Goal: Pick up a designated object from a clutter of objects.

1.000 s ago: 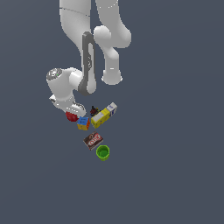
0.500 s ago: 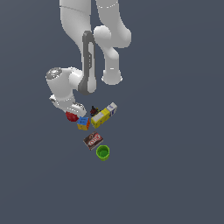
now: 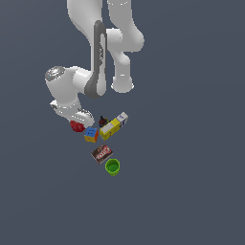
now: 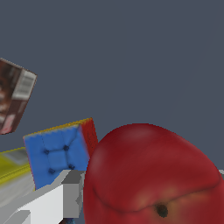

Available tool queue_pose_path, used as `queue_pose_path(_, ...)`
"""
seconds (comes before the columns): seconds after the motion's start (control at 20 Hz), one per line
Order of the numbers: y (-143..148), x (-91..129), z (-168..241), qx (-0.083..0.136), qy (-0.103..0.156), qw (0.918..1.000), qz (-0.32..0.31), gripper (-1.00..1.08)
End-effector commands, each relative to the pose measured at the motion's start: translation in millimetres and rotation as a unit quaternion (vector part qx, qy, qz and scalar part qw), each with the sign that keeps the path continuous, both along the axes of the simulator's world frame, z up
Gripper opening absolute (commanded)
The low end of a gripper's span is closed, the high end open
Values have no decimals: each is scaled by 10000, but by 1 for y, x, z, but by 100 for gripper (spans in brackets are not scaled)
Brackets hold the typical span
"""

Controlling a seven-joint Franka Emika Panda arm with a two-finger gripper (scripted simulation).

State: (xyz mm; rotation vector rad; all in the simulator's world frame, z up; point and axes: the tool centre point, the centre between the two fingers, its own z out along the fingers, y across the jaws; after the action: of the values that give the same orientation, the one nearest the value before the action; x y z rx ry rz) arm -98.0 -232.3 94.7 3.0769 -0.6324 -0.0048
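The dark-red apple-like ball [image 3: 76,126] is just being lifted off the floor at the exterior view's left end of the clutter, under the white hand. In the wrist view the ball [image 4: 148,175] fills the near part of the picture. My gripper [image 3: 79,121] is down around it. One grey-white finger [image 4: 57,202] lies against the ball's side and the other finger is hidden behind it. The blue-orange-yellow cube [image 3: 91,134] sits just beside the ball and also shows in the wrist view [image 4: 59,154].
A yellow-white carton [image 3: 114,126] and a tiny dark figure [image 3: 102,120] lie past the cube. A brown-red box [image 3: 102,153] and a green cup [image 3: 112,167] lie further out. The box [image 4: 13,98] and carton [image 4: 13,164] also show in the wrist view.
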Motion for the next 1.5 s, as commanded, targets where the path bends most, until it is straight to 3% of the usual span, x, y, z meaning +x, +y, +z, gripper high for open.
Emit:
queue_pose_path(0.0, 4, 11, 19, -10, -11, 10000, 0, -100)
queue_pose_path(0.95, 47, 108, 187, -16, -9, 10000, 0, -100)
queue_pose_path(1.45, 64, 152, 255, -6, -13, 10000, 7, -100)
